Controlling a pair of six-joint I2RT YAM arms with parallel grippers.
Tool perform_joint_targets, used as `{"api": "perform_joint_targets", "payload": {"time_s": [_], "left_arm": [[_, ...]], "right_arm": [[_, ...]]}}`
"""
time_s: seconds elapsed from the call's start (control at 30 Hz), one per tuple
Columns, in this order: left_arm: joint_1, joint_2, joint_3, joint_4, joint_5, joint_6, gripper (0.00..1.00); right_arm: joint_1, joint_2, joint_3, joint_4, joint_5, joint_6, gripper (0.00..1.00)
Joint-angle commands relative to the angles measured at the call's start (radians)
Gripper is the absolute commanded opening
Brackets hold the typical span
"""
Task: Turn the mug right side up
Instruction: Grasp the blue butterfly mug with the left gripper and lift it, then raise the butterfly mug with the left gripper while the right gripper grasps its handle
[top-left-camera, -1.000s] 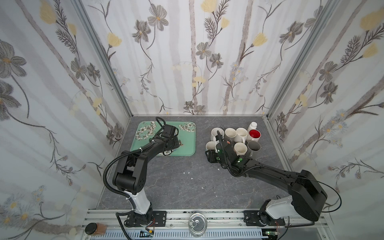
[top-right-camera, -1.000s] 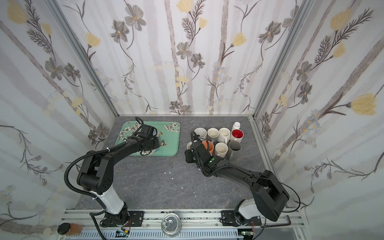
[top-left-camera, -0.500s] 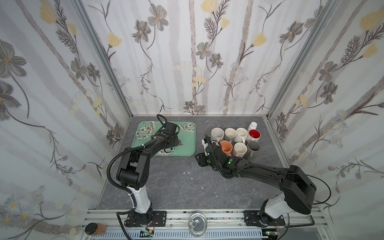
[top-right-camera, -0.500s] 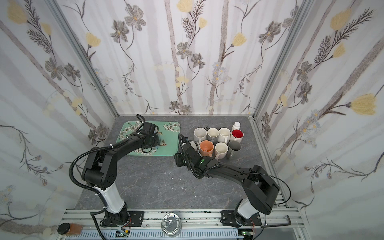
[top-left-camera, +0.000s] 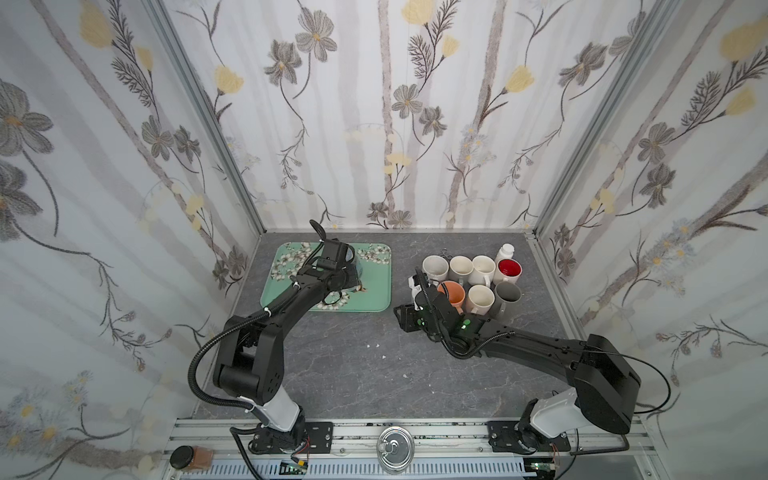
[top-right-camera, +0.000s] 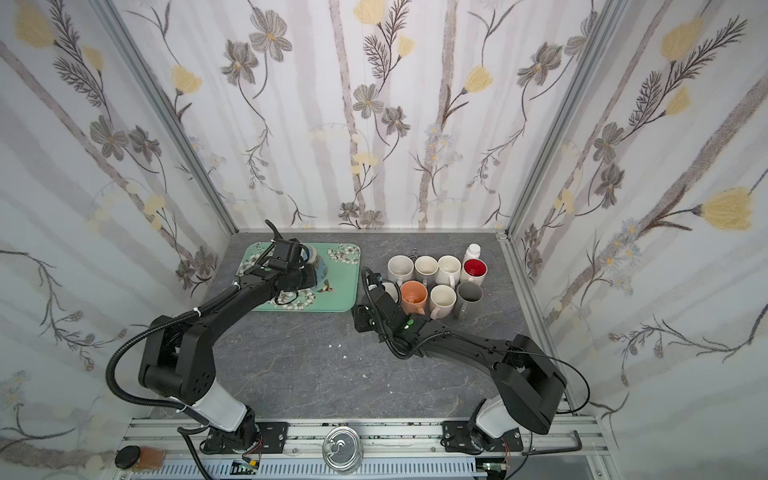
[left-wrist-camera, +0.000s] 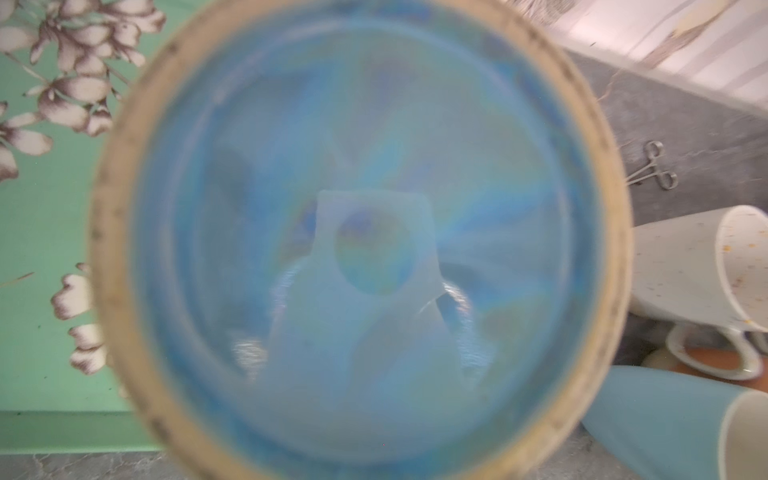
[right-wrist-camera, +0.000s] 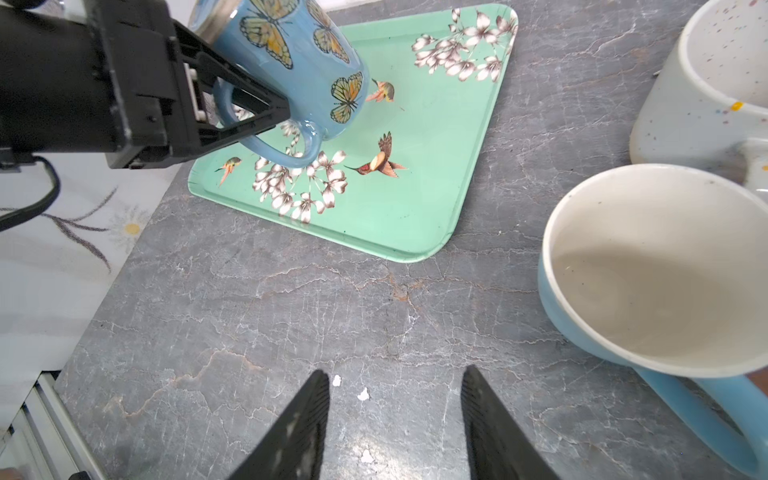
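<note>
Your left claw grips the butterfly mug by its handle, the mug's long axis slanting from the claw's wrist down toward the tray.

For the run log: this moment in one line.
left gripper shut on butterfly mug handle | tilted over tray | right gripper open, empty

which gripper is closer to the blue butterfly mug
Left. The left gripper is clamped on the butterfly mug by its handle, holding it tilted over the green tray. The right gripper is open over the table, apart from it, beside a light blue mug.
</note>
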Motion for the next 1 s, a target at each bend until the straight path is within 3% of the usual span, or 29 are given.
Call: {"api": "perform_joint_targets", "payload": {"time_s": [0.0, 0.37, 0.57, 0.8, 0.97], "left_arm": [[0.002, -0.072, -0.041, 0.182, 0.052, 0.013, 0.00], [0.028, -0.345, -0.251, 0.543, 0.239, -0.052, 0.00], [0.048, -0.435, -0.318, 0.730, 0.340, -0.140, 0.00], [0.065, -0.439, -0.366, 1.035, 0.497, -0.331, 0.00], [0.064, -0.443, -0.379, 1.165, 0.538, -0.388, 0.00]], "right_arm": [[0.001, -0.037, -0.021, 0.053, 0.042, 0.009, 0.52], [-0.026, -0.172, -0.116, 0.226, 0.010, -0.009, 0.53], [-0.071, -0.197, -0.123, 0.359, -0.132, 0.001, 0.54], [-0.094, -0.172, -0.063, 0.501, -0.302, 0.014, 0.55], [-0.162, -0.134, -0.030, 0.646, -0.472, 0.124, 0.56]]}}
